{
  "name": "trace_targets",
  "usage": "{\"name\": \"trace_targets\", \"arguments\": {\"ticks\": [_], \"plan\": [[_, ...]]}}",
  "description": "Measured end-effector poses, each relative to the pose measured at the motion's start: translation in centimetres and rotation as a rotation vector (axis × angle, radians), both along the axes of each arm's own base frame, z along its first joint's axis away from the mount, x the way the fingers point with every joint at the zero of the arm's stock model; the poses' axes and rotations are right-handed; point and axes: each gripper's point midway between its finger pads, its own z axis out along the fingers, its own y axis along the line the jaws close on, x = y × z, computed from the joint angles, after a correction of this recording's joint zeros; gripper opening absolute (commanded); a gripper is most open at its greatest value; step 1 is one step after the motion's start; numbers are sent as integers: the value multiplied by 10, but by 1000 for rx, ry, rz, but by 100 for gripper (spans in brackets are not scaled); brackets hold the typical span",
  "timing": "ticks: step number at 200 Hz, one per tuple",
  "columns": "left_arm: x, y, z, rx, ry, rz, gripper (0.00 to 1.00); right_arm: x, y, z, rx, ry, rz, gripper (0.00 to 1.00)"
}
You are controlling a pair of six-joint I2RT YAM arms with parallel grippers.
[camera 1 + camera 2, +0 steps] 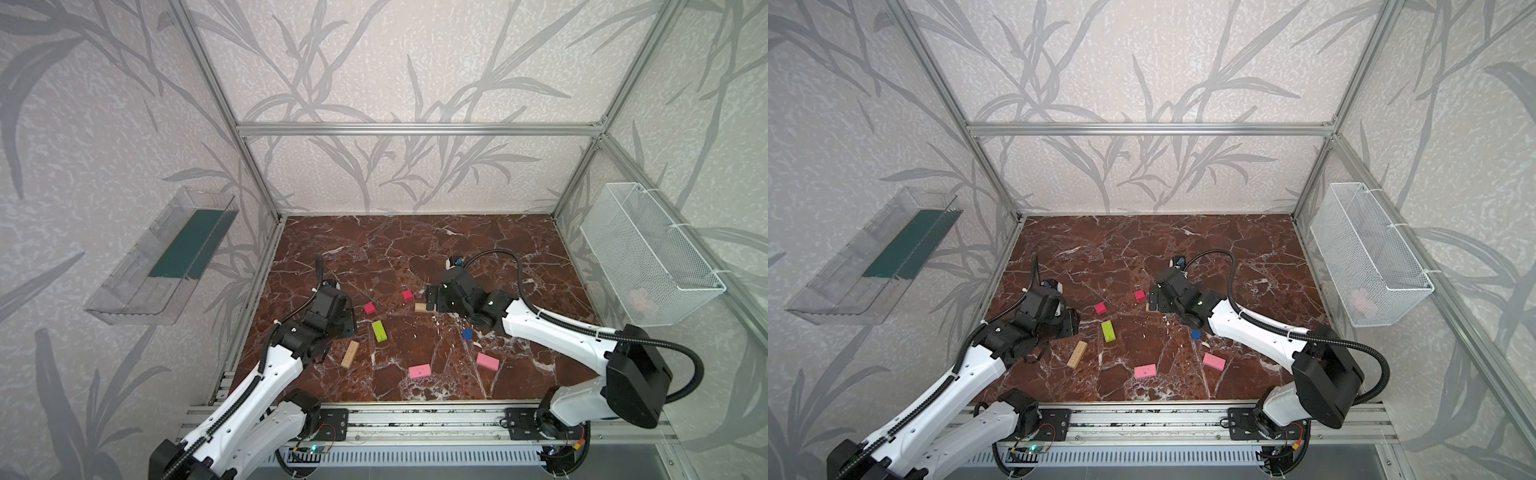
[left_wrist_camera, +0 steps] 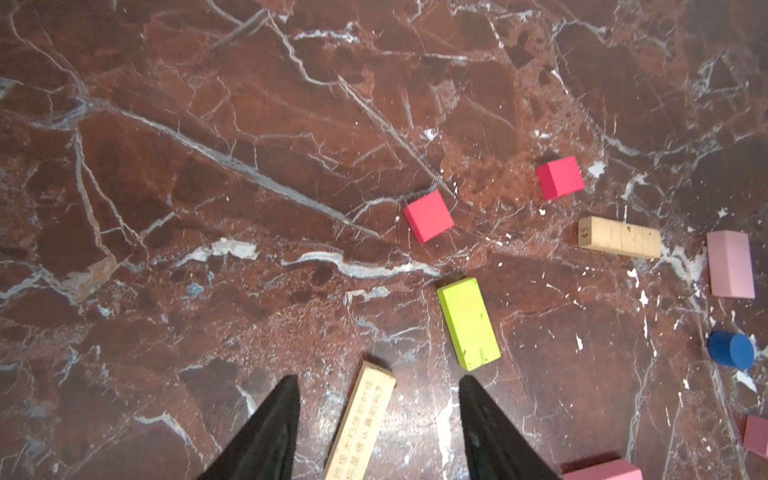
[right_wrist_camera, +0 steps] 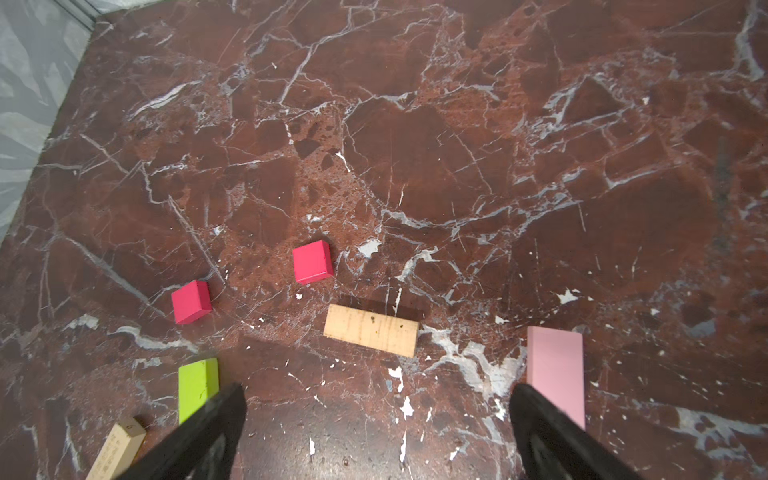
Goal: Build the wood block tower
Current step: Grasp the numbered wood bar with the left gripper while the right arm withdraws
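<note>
The wood blocks lie singly on the marble table (image 1: 415, 249); no tower is in view. My left gripper (image 2: 378, 386) (image 1: 337, 338) hangs open over a printed tan bar (image 2: 361, 424) (image 1: 350, 354), with a gap on each side. Beside it lie the lime-green bar (image 1: 379, 331) and two red cubes (image 1: 369, 308) (image 1: 407, 295). My right gripper (image 3: 376, 395) (image 1: 431, 300) is wide open and empty, just short of the second tan bar (image 3: 371, 330) (image 1: 420, 307). A pale pink bar (image 3: 555, 370) lies by one finger. The blue disc (image 1: 467, 334) and two pink bars (image 1: 419, 371) (image 1: 487, 361) lie nearer the front.
A clear plastic bin (image 1: 166, 257) hangs on the left wall and a white wire basket (image 1: 648, 253) on the right wall. Aluminium frame posts (image 1: 257, 174) stand at the table's back corners. A metal rail (image 1: 415, 419) runs along the front edge.
</note>
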Motion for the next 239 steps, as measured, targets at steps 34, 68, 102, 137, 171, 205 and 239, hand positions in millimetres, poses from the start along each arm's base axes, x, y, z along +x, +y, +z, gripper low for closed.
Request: {"name": "trace_targets", "arguments": {"ticks": [34, 68, 102, 137, 171, 205, 239], "plan": [[-13, -8, -16, 14, 92, -23, 58, -2, -5, -8, 34, 14, 18, 99], [-23, -13, -40, 50, 209, -32, 55, -5, -7, -7, 70, 16, 38, 99], [-36, -11, -64, 68, 291, -12, 56, -4, -2, 1, 114, 0, 59, 99], [-43, -9, -81, 78, 337, 3, 57, -4, 2, 5, 141, -4, 76, 99], [-44, -11, -97, 77, 363, 4, 57, -3, 5, 6, 158, -3, 86, 99], [-41, -14, -109, 83, 391, 1, 49, -5, 5, 4, 163, 5, 94, 99], [-38, -16, -111, 81, 380, 0, 30, -4, 5, 4, 167, 4, 92, 99]]}}
